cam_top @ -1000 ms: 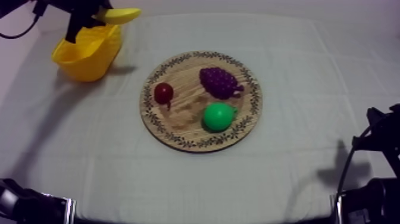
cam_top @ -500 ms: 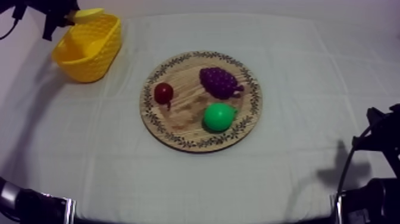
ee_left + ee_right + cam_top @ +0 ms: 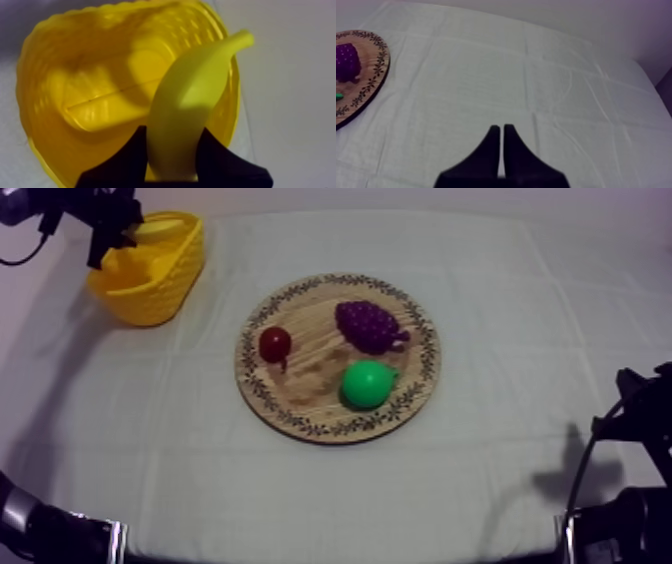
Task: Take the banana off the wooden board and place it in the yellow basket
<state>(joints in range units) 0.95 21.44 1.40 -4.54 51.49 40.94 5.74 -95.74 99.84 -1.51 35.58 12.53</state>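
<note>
My left gripper point(image 3: 112, 233) hangs over the yellow basket point(image 3: 150, 283) at the table's far left, shut on the yellow banana point(image 3: 160, 229). From the left wrist, the banana point(image 3: 187, 102) stands between the black fingers point(image 3: 131, 157), its tip above the far rim of the basket point(image 3: 75, 85). The round wooden board point(image 3: 300, 393) lies mid-table with a small red fruit point(image 3: 275, 344), purple grapes point(image 3: 370, 326) and a green pear point(image 3: 367, 383) on it. My right gripper point(image 3: 501, 131) is shut on nothing, low over the cloth at the right.
The board's patterned rim point(image 3: 366, 85) and the grapes point(image 3: 346, 62) lie off to one side of my right gripper. My right arm point(image 3: 625, 478) rests at the table's right edge. Bare cloth point(image 3: 520, 318) spreads between board and right arm.
My left gripper has carried the banana leftward and down, from above the basket's right rim to over its opening. The board, its fruit and the right arm have not moved.
</note>
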